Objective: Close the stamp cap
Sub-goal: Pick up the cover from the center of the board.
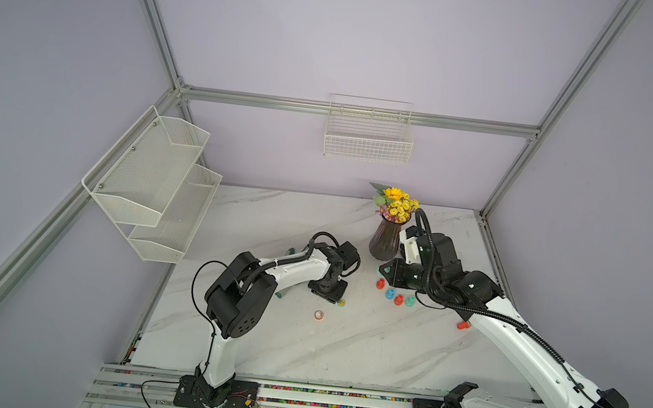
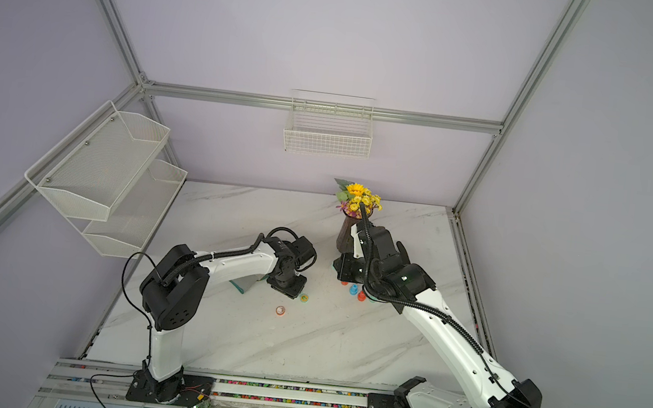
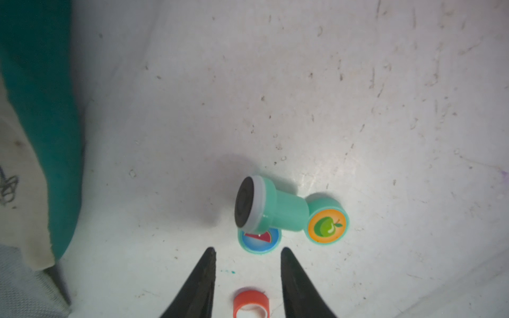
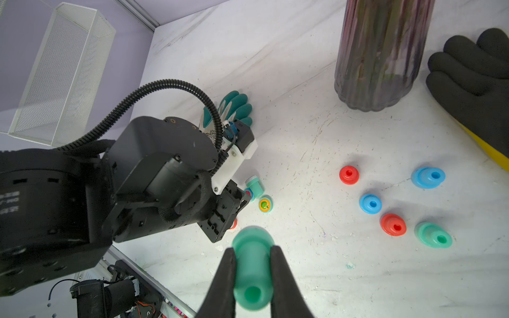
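A teal stamp (image 3: 278,210) lies on its side on the marble table, its black face (image 3: 243,203) uncovered. Touching it are a teal cap with a watermelon sticker (image 3: 259,239) and a teal cap with an apple sticker (image 3: 327,224). My left gripper (image 3: 248,250) hovers just short of the watermelon cap, jaws apart with nothing in them. An orange cap (image 3: 250,302) lies on the table under the gap between the fingers. My right gripper (image 4: 252,250) is shut on a green stamp body (image 4: 253,272) above the table, beside the left wrist.
Several upright stamps stand near the right gripper: red (image 4: 349,174), blue (image 4: 428,177), blue (image 4: 370,203), red (image 4: 393,224), green (image 4: 433,234). A dark vase of flowers (image 1: 385,241) stands behind them. A black glove (image 4: 473,82) and a teal glove (image 3: 35,110) lie nearby.
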Robot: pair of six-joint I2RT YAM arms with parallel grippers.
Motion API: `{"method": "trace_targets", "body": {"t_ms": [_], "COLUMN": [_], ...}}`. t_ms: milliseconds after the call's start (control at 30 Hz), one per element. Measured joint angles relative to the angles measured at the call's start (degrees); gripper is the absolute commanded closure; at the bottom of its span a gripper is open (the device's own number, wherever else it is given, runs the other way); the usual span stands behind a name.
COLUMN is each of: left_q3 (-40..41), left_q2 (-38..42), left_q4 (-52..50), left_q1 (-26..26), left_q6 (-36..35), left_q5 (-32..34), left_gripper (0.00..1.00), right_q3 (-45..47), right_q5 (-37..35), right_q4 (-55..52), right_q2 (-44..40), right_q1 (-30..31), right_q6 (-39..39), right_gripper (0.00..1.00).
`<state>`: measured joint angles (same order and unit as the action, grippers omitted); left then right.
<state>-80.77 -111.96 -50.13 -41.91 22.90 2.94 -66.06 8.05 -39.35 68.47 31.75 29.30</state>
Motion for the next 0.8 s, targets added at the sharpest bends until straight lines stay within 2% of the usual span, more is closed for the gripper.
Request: {"method": "trace_targets", "body": {"t_ms": [400,633,800], "left_q3": [0.04,0.04,0.04], "left_q2": [-1.66,-2.34,-2.36], "left_q4": [2.16,2.97,2.95], "left_q1": [0.00,0.00,0.00], "left_q6": [-0.59,-1.05,-1.07], "left_q5": [-1.16,-1.03,-0.98], "left_gripper": [0.62,0.67,0.66], "right_q3": [0.00,0.00,0.00], "right_q5": [0.55,0.66,0.81], "right_q4": [0.00,0.00,-0.02], "right_q2": [0.02,0.07,0.09], "right_q1": [-0.15,-0.22,-0.26], "right_q6": [0.00,-0.04,-0.04], "right_gripper": [1.00,1.00,1.00]}}
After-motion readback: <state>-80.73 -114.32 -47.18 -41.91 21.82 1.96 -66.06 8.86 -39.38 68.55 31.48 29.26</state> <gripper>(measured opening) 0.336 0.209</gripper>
